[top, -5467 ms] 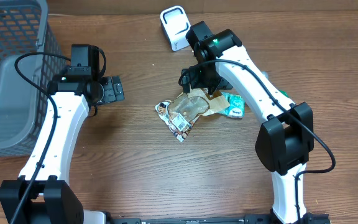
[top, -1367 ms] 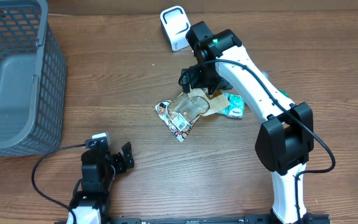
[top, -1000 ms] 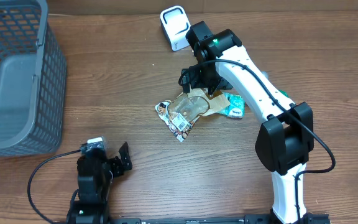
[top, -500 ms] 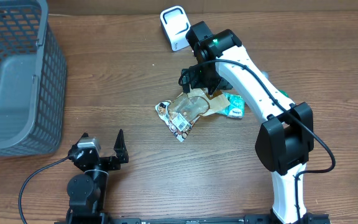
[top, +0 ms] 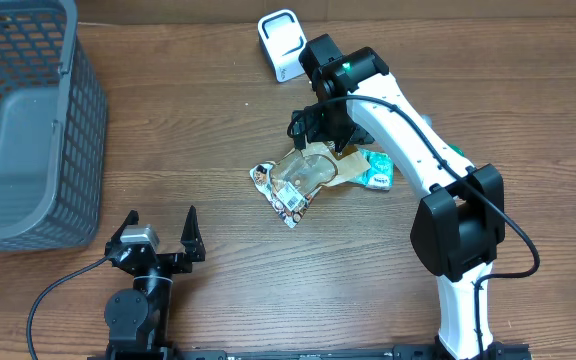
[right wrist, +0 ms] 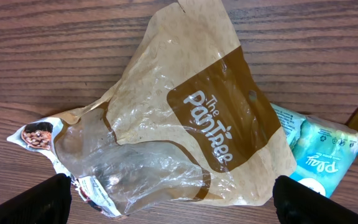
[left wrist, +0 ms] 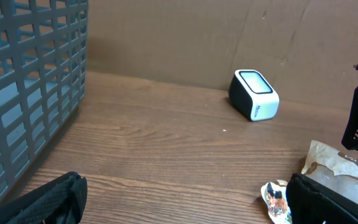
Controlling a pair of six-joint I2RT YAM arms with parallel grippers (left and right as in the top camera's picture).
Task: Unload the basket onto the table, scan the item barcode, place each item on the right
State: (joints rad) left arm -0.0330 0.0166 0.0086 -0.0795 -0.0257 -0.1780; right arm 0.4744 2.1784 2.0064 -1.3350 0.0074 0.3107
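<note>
Near the middle of the worktop [top: 268, 290] lies the item, a crumpled brown paper-and-film bag [top: 313, 172] printed "The Pantree", with a teal packet [top: 376, 172] touching its right edge. The right hand [top: 320, 124] hangs directly above the bag, jaws spread wide with nothing between them. Its wrist view shows both fingers [right wrist: 36, 199] clear of the bag. The left hand [top: 160, 232] is raised at the near-left edge, also fully open and empty, well apart from the bag. The white scanner [top: 281, 42] stands at the far edge, and a grey basket [top: 28, 120] fills the far-left corner.

The step in hand looks like the pick. A good grasp would come straight down and pinch the brown paper part rather than the clear film, without catching the teal packet. A small white label [right wrist: 95, 186] near the bag's corner holds the barcode. Keeping the fingers off it would leave that face free to turn toward the scanner.
</note>
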